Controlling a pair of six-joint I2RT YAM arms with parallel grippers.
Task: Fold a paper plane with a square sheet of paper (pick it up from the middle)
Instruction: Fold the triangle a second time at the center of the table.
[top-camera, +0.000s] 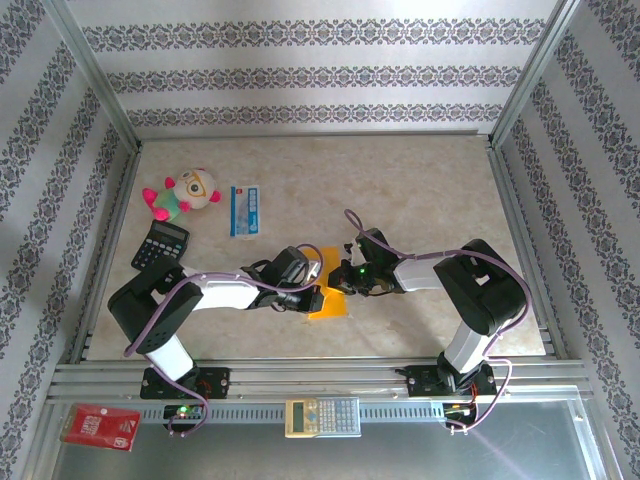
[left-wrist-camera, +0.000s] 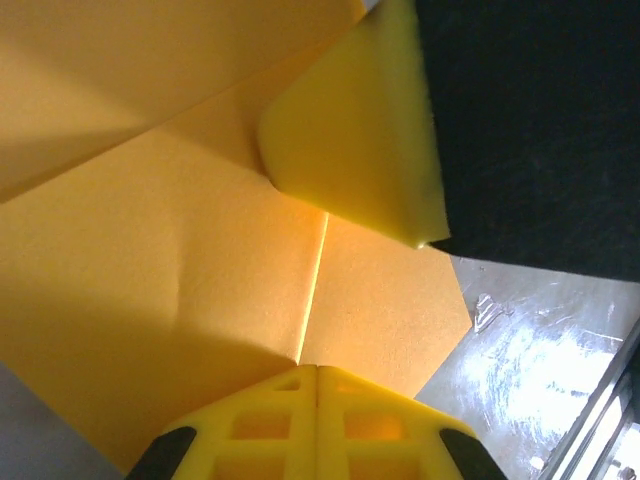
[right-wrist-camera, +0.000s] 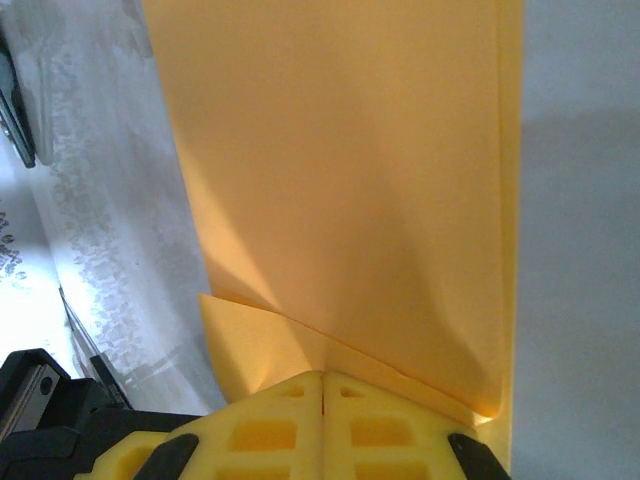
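Left tool (left-wrist-camera: 316, 370) and right tool (right-wrist-camera: 322, 377), each pressed together, pinching thin orange-yellow paper sheet (left-wrist-camera: 150, 300); folded flaps, sharp creases.

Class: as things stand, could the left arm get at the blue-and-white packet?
Probably not right away: the left gripper is shut on the orange paper; the packet lies apart, beyond it.

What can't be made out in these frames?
Top view: sheet of paper mostly hidden under the arms; fold shape unclear.
Left wrist: paper runs off the top and left edges; a yellow pad covers part.
Right wrist: paper cut by the top edge; far end unseen.
Wrist views: left gripper and right gripper are shut, but pinching or just pressing the paper is unclear.
Packet print too small.
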